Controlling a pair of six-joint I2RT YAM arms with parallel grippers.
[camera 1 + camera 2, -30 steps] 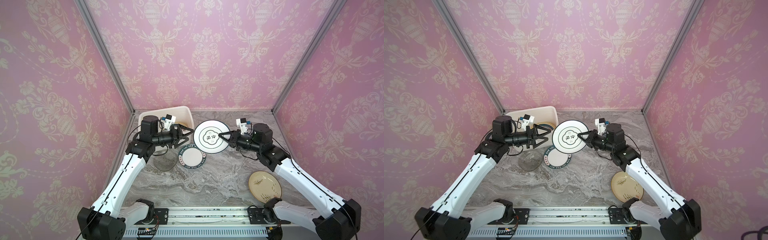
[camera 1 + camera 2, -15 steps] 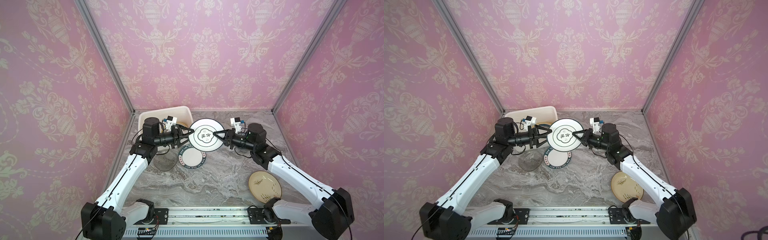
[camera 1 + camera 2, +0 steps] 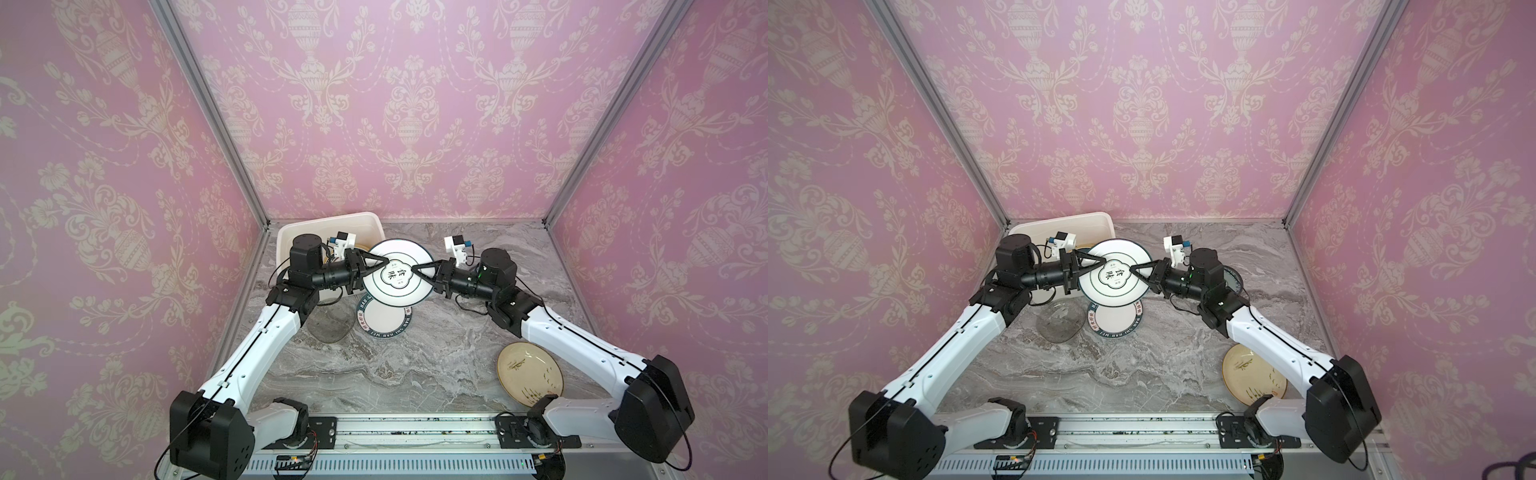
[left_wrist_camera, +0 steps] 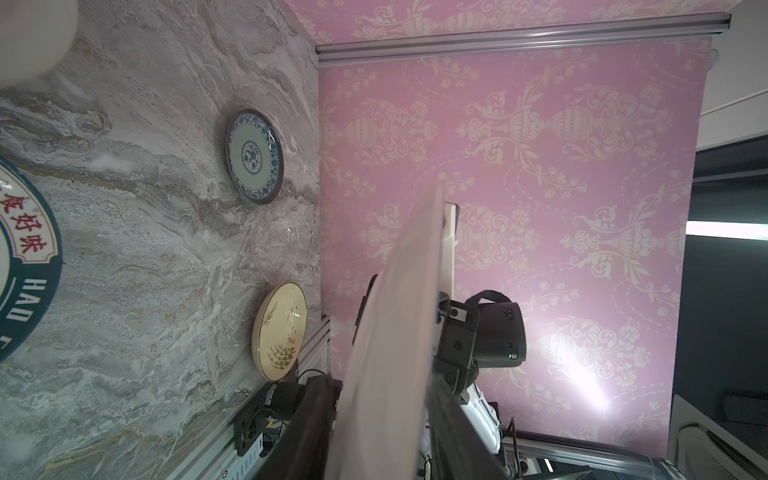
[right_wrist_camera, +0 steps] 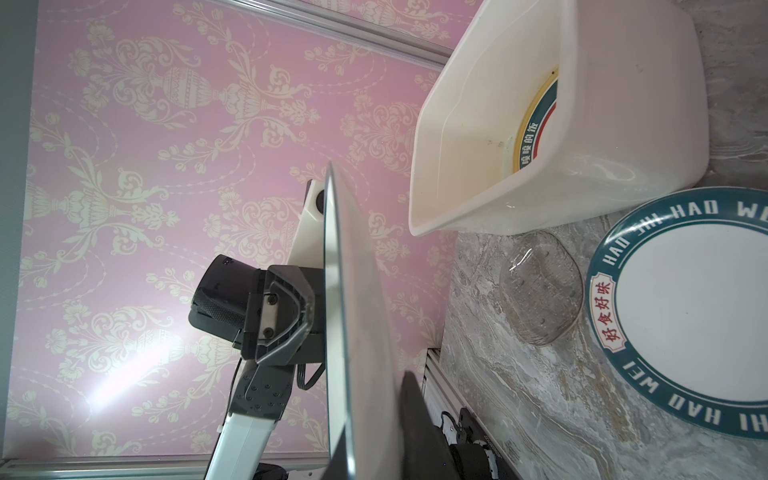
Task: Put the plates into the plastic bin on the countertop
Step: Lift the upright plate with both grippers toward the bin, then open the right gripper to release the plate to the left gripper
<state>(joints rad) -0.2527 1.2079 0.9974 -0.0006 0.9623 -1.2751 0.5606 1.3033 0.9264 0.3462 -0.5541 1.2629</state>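
Observation:
A white plate with a dark rim [image 3: 395, 272] [image 3: 1115, 274] hangs level above the countertop [image 3: 415, 365], just right of the plastic bin [image 3: 328, 218] [image 5: 623, 124]. My right gripper [image 3: 415, 270] [image 5: 370, 428] is shut on its right edge. My left gripper [image 3: 386, 264] [image 4: 382, 386] has the plate's left edge [image 4: 399, 311] between its fingers, which are still closing. A teal-rimmed plate [image 5: 536, 120] rests inside the bin.
Under the held plate lies a teal-rimmed plate [image 3: 384, 322] beside a clear glass plate [image 3: 330, 326]. A cream plate [image 3: 530, 374] sits front right under the right arm. A blue-patterned plate [image 4: 254, 156] and another glass plate [image 4: 282, 245] lie beyond it.
The right gripper has carried the white plate left, up to the left gripper. The left gripper's fingers are closing in round the plate's left edge.

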